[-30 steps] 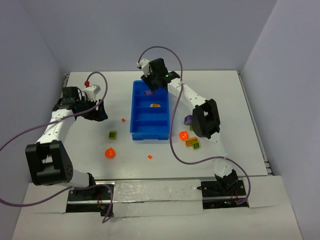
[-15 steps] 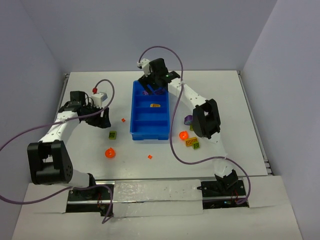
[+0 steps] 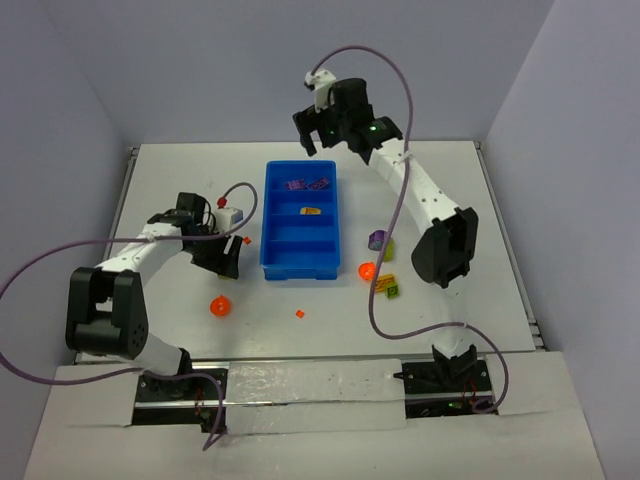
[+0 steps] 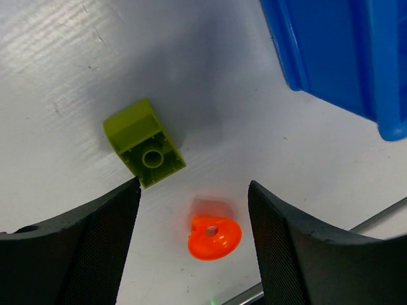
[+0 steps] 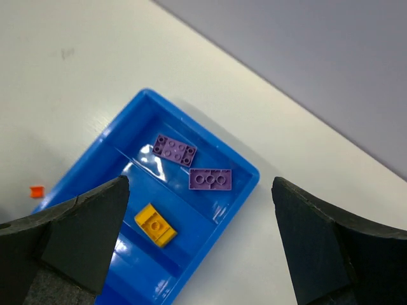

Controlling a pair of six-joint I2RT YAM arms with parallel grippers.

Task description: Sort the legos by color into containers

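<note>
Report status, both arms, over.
Left gripper open over orange piece, lime lego beside. Right gripper open, empty, above tray. Two purple legos, one yellow lego binned. Nothing blocking.

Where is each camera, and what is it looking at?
Top: above and behind, looking down on the table; left arm and right arm show.
Left wrist: low, facing a green brick and orange piece; left tool shows.
Right wrist: high, looking down into the blue tray; right tool shows.
Shared: all three show the tray.

The blue tray (image 4: 337, 57) is running off the left wrist view's top and right edges — and the right wrist view's bottom; overhead, the left pincer (image 4: 194, 184) is hiding the lime lego (image 4: 144, 143).
</note>
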